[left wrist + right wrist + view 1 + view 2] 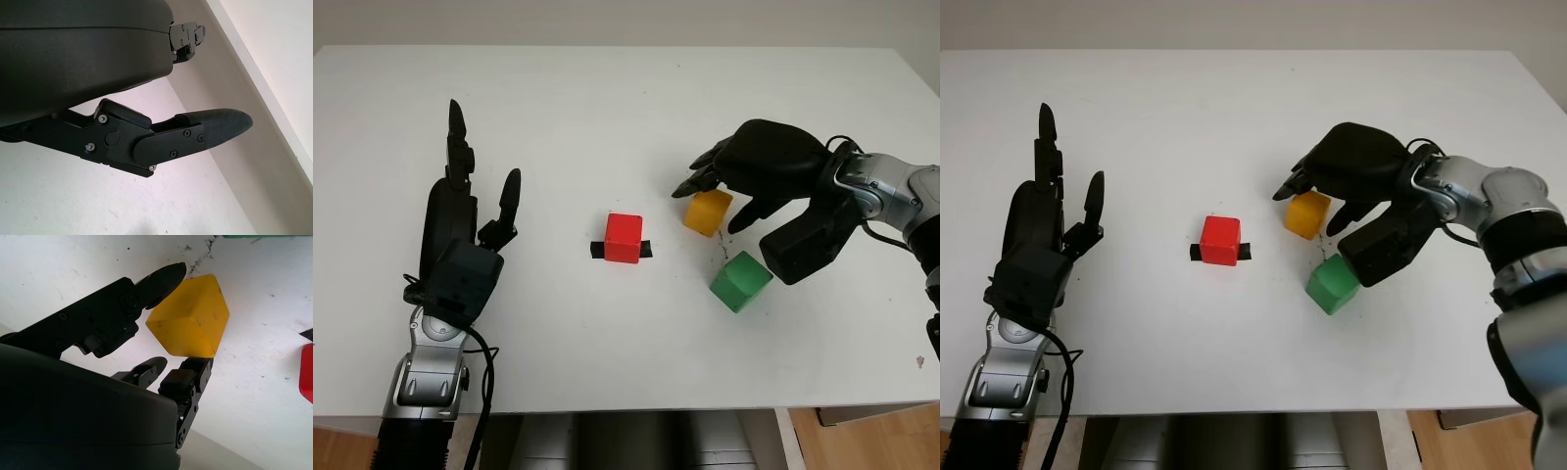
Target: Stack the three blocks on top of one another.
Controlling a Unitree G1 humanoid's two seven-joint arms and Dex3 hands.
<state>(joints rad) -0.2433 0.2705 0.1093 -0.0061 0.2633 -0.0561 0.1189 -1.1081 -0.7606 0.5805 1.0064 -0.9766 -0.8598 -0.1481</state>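
The right hand is curled over the yellow block, which sits on the white table just right of centre. In the right wrist view one finger is at one side of the block and the other fingertips are at the opposite side, but the hand is still open around it. The red block stands at the table centre on a strip of black tape; the green block lies near the yellow one, below the right forearm. None of the blocks is stacked yet. To perform this step well, seat the fingers squarely on opposite faces, lift straight up so the green block is not brushed, and level the block before setting it on the red one. The left hand is open over the left side of the table, holding nothing. The palm hides the far edge of the yellow block in the head views, and the wrist view cuts off the red and green blocks.
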